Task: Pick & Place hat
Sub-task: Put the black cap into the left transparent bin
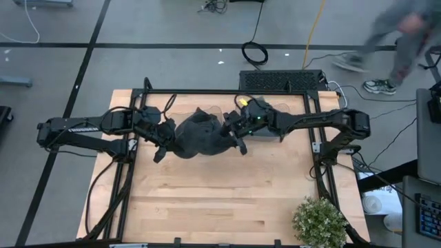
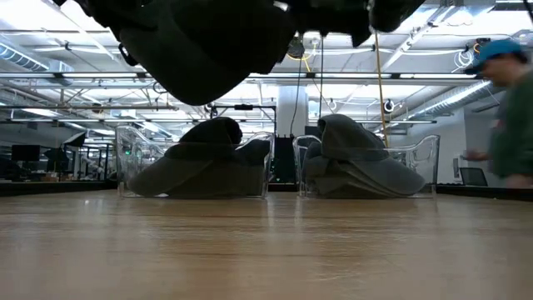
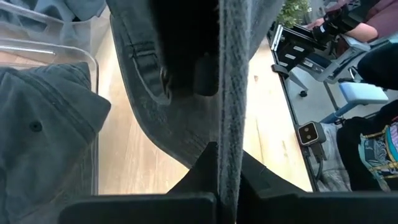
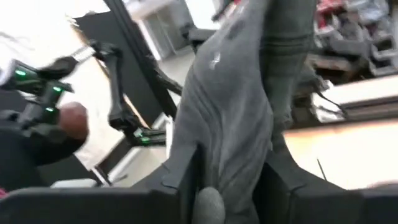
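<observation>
A dark grey hat (image 1: pixel 200 134) hangs between my two grippers above the table's far middle; in the low view the hat (image 2: pixel 200 50) is clear of the tabletop. My left gripper (image 1: pixel 163 138) is shut on its left side, and my right gripper (image 1: pixel 236 132) is closed on its right side. In the left wrist view the hat's inside and its strap (image 3: pixel 146 59) show beyond my fingers. My left gripper pinches a thick stitched edge of the hat (image 3: pixel 231 124) between its two fingers, seen edge-on. It comes slanting down from the table's left. The hat hangs clear of the table. My right gripper has bunched grey cloth of the hat (image 4: pixel 230 149) between its two fingers (image 4: pixel 186 174), coming about level from the table's right. One layer or several, I cannot tell. The hat is lifted clear.
Two clear bins (image 2: pixel 191 167) (image 2: pixel 366 167) at the table's far edge hold more grey hats. A potted plant (image 1: pixel 319 222) stands at the near right corner. A person (image 1: pixel 400 41) walks beyond the far right. The near half of the wooden table (image 1: pixel 207 200) lies below the hat.
</observation>
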Motion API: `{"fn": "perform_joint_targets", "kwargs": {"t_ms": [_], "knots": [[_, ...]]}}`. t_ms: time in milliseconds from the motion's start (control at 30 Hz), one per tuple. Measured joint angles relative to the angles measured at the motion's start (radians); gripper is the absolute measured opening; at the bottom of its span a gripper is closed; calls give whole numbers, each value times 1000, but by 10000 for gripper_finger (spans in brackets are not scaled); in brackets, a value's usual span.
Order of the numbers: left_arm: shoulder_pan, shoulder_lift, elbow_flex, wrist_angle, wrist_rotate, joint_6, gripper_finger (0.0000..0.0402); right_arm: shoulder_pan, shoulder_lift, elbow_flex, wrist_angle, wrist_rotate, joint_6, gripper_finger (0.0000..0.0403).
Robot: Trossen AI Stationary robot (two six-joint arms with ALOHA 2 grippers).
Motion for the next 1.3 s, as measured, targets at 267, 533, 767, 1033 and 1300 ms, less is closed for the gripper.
{"fn": "perform_joint_targets", "kwargs": {"t_ms": [267,533,767,1033,1300], "knots": [[0,7,0,0,-20,-18,17,0,125,46,113,-161,-1,21],[3,-46,53,-21,-252,33,137,0,75,47,91,-45,-25,1],[7,-128,132,5,-657,147,201,47,54,45,103,390,27,1],[8,-155,134,66,-867,217,217,146,184,57,447,749,-87,0],[7,-140,133,66,-888,218,203,128,375,197,410,785,-61,0]]}}
